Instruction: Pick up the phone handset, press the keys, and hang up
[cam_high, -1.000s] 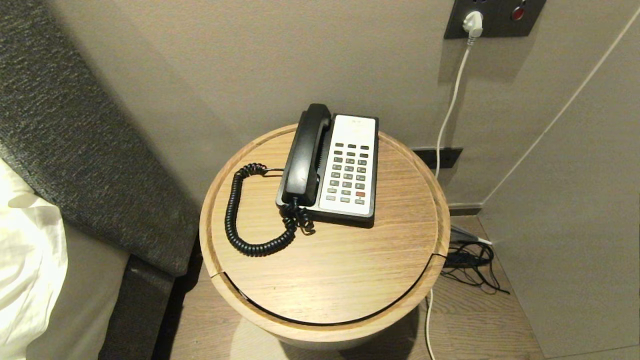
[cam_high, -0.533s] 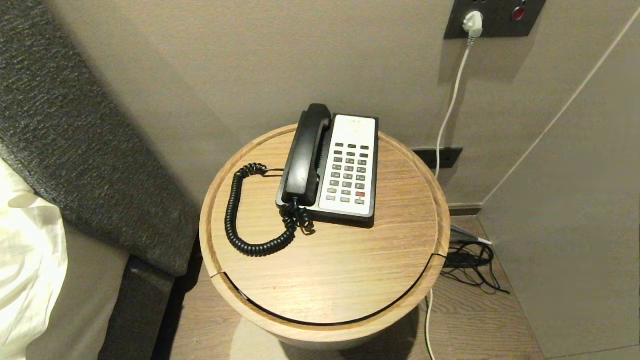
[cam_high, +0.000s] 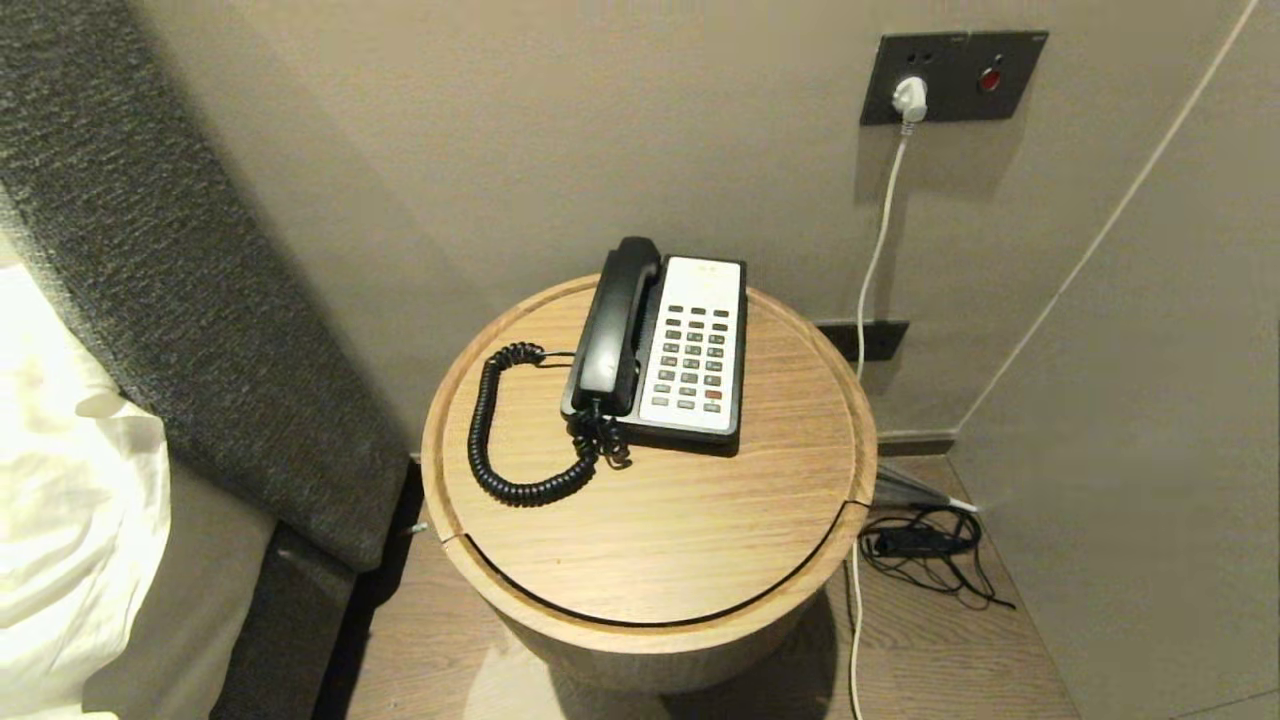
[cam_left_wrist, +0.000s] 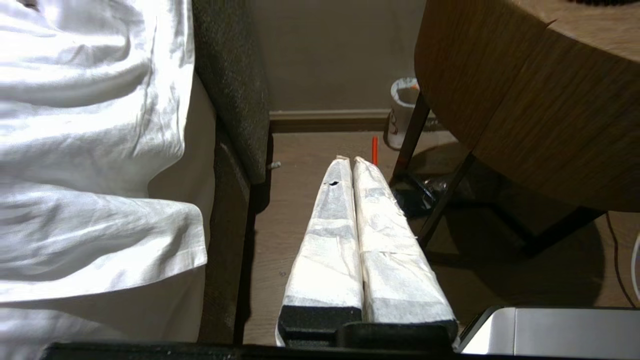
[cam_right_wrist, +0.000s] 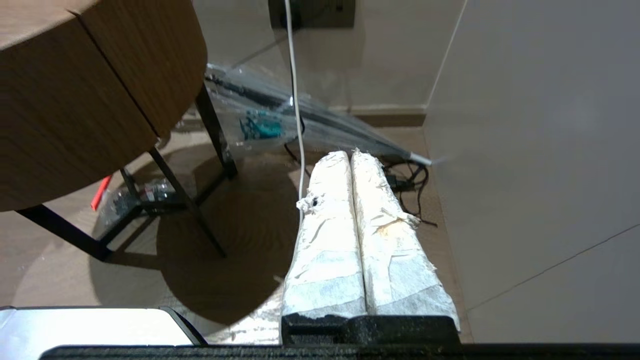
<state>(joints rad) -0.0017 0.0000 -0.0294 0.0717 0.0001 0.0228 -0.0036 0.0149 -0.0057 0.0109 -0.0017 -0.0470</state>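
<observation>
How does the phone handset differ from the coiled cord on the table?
The phone handset is a smooth, rigid curved bar; the coiled cord is a springy spiral. The phone handset rests in its cradle on the phone base; the coiled cord loops loosely over the round wooden table. Both are black and joined at the handset's near end.

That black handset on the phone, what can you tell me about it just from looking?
The handset is a long, slightly curved piece of glossy black plastic with a thicker rounded end at top and bottom. It lies in its cradle along the left side of the phone base, beside the white keypad panel. A black coiled cord leaves its near end, bunches up there, then loops out across the round wooden table. Nothing else touches it; no gripper is near.
</observation>
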